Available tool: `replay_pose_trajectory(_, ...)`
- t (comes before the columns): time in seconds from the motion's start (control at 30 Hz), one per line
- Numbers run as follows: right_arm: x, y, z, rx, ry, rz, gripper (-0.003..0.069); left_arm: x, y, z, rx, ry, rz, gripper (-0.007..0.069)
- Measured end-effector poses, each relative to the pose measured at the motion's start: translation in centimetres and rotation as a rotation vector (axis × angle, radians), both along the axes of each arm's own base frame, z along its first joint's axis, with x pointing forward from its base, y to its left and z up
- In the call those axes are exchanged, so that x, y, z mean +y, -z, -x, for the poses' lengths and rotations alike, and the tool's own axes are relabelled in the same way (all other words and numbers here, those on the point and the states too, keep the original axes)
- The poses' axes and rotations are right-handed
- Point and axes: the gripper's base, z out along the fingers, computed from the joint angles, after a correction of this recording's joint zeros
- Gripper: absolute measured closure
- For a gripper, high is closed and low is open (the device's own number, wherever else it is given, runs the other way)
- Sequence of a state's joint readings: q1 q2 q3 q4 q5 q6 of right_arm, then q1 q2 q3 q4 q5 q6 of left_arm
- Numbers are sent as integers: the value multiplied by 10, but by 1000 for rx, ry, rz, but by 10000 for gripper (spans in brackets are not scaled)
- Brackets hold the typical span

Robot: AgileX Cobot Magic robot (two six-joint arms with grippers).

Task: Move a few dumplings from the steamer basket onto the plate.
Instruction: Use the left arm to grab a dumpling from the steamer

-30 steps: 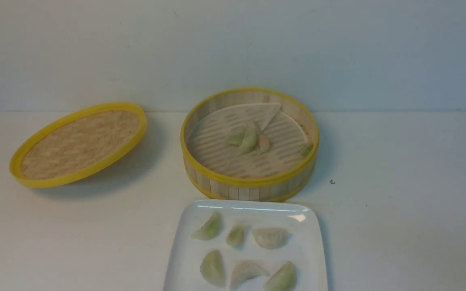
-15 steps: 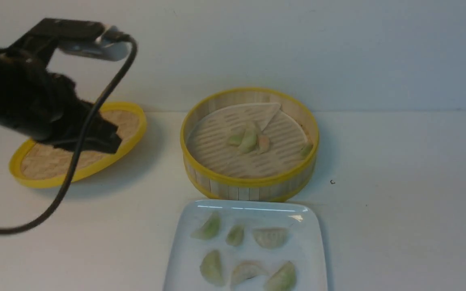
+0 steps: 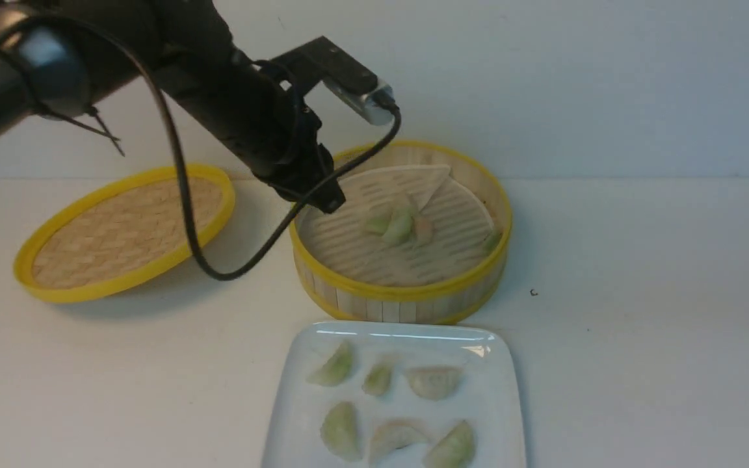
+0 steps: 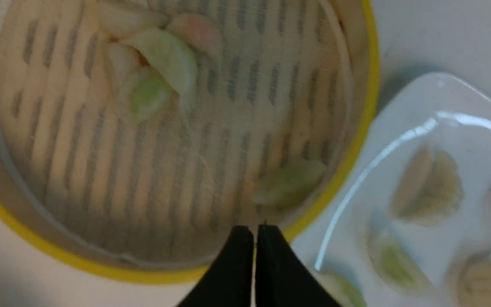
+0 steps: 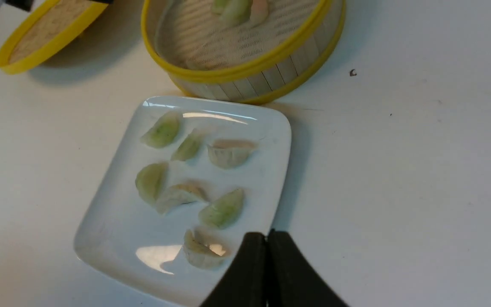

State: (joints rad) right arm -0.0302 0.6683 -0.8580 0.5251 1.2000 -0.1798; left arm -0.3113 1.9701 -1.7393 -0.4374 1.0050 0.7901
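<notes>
One white tabletop (image 3: 641, 312), pale wall (image 3: 608, 84) behind.

On our left arm (image 3: 212, 84) we have a black, thick body with rounded parts. Toward its base side we see a dark grey tube (image 3: 4, 110) with pale marking, too blurred for reading, and beside it a shiny grey-blue rounded joint (image 3: 52, 65). Thin black ties (image 3: 82, 122) with loose ends go around there. We wear also a black flat bracket (image 3: 332, 64) with a silvery camera housing (image 3: 365, 101), and from it a thick dark cable (image 3: 183, 188) makes a big loop. Our fingertips (image 4: 239, 243) are black and narrow to a point.
</notes>
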Motion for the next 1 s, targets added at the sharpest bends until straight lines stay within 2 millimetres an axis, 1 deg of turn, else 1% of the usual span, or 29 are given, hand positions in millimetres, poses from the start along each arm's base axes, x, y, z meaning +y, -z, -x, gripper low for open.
replay_pose_trajectory(0.1, 0, 0, 1, 7, -5, -2, 672, -6, 20, -18, -40, -33, 7, 631)
replay_pose_trajectory(0.13, 0, 0, 1, 8, -5, -2, 671, -6, 22, -19, -42, -36, 7, 631)
replay_pose_trajectory(0.17, 1, 1, 1, 14, -9, -4, 671, -7, 36, -29, -70, -57, 6, 623)
replay_pose_trajectory(0.23, 1, 1, 2, 19, -12, -4, 671, -8, 44, -34, -87, -62, 2, 612)
replay_pose_trajectory(0.27, 1, 1, 2, 21, -13, -5, 671, -9, 55, -40, -108, -57, -7, 589)
replay_pose_trajectory(0.37, 1, 1, 2, 23, -14, -4, 671, -12, 79, -50, -144, -32, -19, 511)
replay_pose_trajectory(0.5, 1, 1, 2, 22, -14, -4, 671, -14, 96, -57, -183, 8, -34, 394)
replay_pose_trajectory(0.53, 1, 1, 2, 23, -14, -5, 671, -14, 102, -59, -200, 24, -43, 327)
replay_pose_trajectory(0.63, 1, 2, 3, 34, -13, -1, 671, -15, 111, -62, -217, 44, -55, 216)
replay_pose_trajectory(0.7, 0, 2, 3, 37, -12, 4, 671, -18, 116, -62, -220, 52, -61, 177)
replay_pose_trajectory(0.77, 1, 2, 3, 40, -14, 5, 671, -22, 119, -63, -236, 59, -65, 158)
replay_pose_trajectory(0.87, 0, 3, 3, 42, -14, 7, 671, -30, 123, -63, -260, 58, -65, 158)
replay_pose_trajectory(0.93, 0, 3, 3, 43, -14, 8, 671, -34, 124, -63, -275, 57, -63, 172)
replay_pose_trajectory(1.0, 0, 3, 3, 48, -16, 8, 671, -37, 126, -64, -281, 55, -61, 206)
